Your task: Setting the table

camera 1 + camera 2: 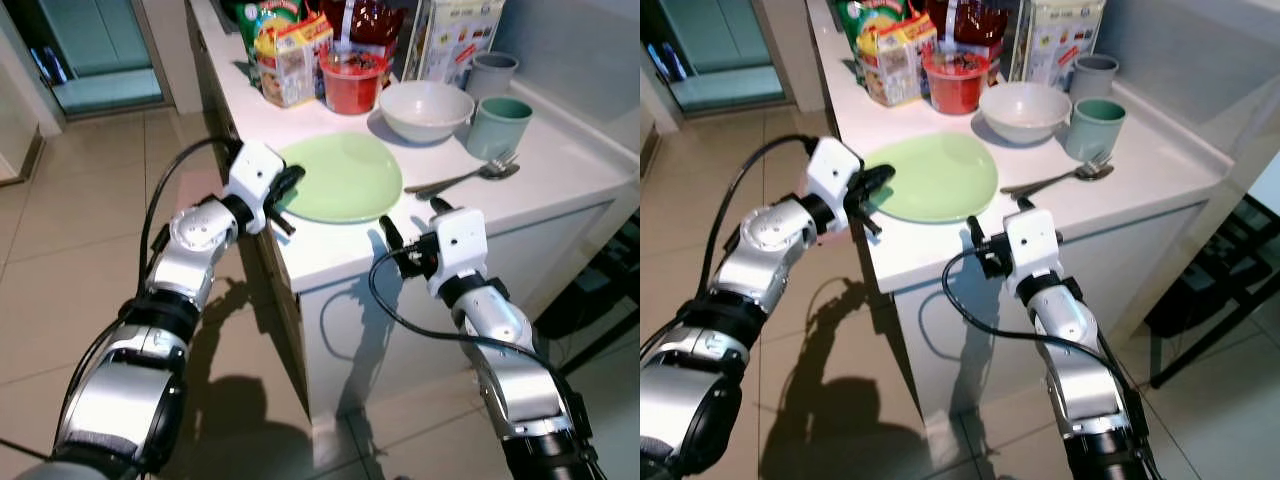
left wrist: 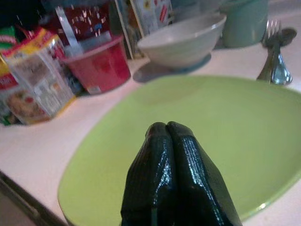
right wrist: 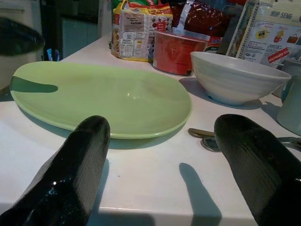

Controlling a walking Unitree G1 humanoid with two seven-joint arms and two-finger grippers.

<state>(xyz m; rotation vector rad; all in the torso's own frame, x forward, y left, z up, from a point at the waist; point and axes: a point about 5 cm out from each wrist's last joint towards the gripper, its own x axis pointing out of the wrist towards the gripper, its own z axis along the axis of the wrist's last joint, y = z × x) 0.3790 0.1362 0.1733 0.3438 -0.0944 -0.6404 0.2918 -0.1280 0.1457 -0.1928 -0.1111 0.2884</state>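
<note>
Setting: partly laid, by the look; plate, bowl, green cup, fork and spoon sit together on the surface.
Left gripper: fingers pressed together, holding nothing, tips over the plate's near-left rim.
Right gripper: fingers spread wide, empty, at the front edge near the cutlery.
Left to do: likely arranging the pieces (a judgement).
Clutter: red tub, snack packets, grey cup at the back.
Room: tiled floor, doorway behind.
</note>
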